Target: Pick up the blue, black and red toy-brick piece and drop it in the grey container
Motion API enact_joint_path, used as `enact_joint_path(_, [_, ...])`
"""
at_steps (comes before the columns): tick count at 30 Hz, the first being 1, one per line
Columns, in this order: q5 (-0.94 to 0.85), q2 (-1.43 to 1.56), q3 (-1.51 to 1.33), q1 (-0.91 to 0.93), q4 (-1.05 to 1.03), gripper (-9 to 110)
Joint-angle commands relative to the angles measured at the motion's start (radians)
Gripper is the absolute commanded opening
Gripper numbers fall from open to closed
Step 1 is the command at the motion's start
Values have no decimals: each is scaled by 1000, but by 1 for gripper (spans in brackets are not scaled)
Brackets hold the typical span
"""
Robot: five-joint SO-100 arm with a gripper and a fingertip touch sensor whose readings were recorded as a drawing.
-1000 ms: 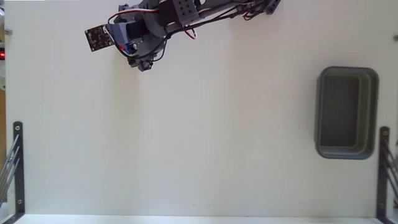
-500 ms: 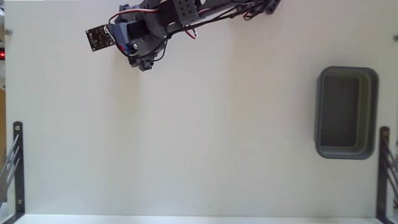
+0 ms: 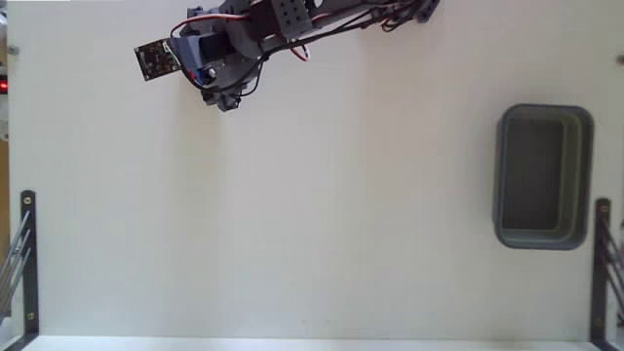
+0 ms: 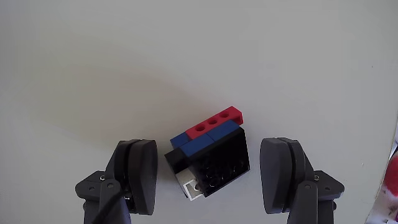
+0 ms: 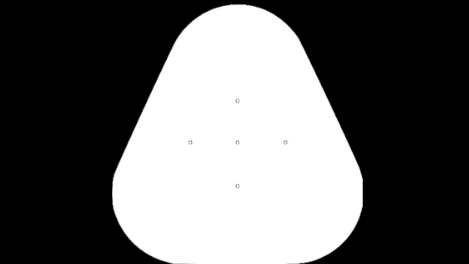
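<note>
In the wrist view the toy-brick piece (image 4: 211, 155) lies on the white table, with a red strip and a blue strip on its far side, a black body and a small white bit at its near left corner. My gripper (image 4: 209, 163) is open and straddles the piece. The left finger (image 4: 138, 174) and the right finger (image 4: 283, 174) each stand a small gap away from it. In the fixed view my gripper (image 3: 222, 96) is at the top left and the arm hides the piece. The grey container (image 3: 502, 195) stands far off at the right edge.
A small dark circuit board (image 3: 154, 60) sticks out from the arm's left side. Black metal brackets stand at the lower left (image 3: 27, 255) and lower right (image 3: 599, 268) of the white table (image 3: 322, 214). A red light (image 3: 3, 86) glows at the left edge.
</note>
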State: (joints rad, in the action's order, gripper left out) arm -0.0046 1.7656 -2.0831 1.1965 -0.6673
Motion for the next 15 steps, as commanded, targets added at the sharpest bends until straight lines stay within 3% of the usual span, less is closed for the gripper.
enact_joint_path(1, [5,20,-1,13,16,105])
enact_joint_path(15, [5,20,-1,13,16,101])
